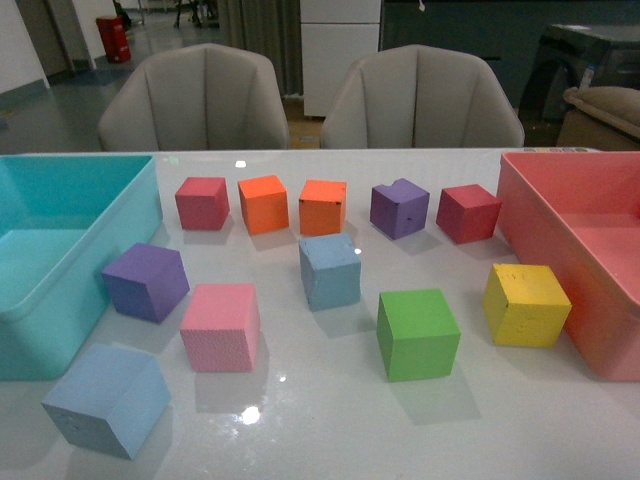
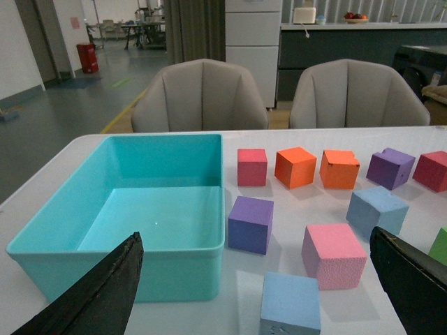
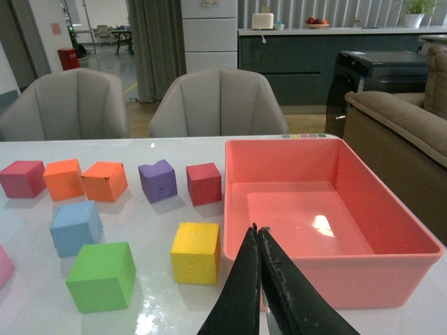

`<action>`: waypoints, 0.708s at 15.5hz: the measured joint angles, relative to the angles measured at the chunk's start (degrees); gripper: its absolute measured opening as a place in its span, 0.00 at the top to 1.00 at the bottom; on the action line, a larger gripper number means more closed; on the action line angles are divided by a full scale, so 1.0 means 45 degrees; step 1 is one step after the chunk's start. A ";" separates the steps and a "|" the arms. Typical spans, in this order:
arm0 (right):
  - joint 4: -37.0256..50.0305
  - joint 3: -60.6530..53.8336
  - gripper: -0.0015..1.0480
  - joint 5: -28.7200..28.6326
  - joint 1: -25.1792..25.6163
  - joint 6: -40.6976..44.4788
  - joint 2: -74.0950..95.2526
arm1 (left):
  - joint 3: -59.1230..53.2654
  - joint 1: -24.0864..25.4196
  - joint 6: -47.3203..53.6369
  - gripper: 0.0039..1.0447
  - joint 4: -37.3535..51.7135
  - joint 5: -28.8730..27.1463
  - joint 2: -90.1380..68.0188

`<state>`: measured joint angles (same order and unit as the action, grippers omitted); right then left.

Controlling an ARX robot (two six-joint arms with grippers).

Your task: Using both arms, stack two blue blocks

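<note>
Steel-blue, front view: the dusty steel-blue matte foam cube (image 1: 330, 270) sits mid-table on the glossy white table (image 1: 330, 430). It stands apart from its neighbours, with the green foam cube (image 1: 417, 333) nearer and to its right.
Periwinkle, front view: the paler periwinkle-blue foam cube (image 1: 108, 398) lies at the near left, just beside the large turquoise plastic bin (image 1: 40, 330) and nearer than the pink foam cube (image 1: 221, 326).
Left gripper, left wrist view: the left gripper (image 2: 255, 234) has its black fingers (image 2: 98, 300) spread wide, with nothing gripped.
Blocks, left wrist view: the periwinkle cube (image 2: 290, 306) shows between the spread fingers. The steel-blue cube (image 2: 377, 211) is farther off, right of the pink cube.
Right gripper, right wrist view: the right gripper (image 3: 257, 234) has its fingers (image 3: 241, 293) pressed together with nothing between them. They show against the near wall of the coral-pink plastic bin (image 3: 391, 230).
Blocks, right wrist view: the steel-blue cube (image 3: 75, 227) stands to the left, just beyond the green cube.
</note>
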<state>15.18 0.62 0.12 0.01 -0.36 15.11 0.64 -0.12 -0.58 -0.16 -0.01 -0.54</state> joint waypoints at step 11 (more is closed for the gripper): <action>-0.3419 0.0010 0.98 -0.0029 0.0000 0.0005 -0.3303 | 0.0000 0.0000 0.0000 0.06 0.0005 0.0000 0.0000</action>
<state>-0.21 0.67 -0.01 0.01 -0.34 0.25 0.64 -0.12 -0.58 -0.14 -0.01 -0.54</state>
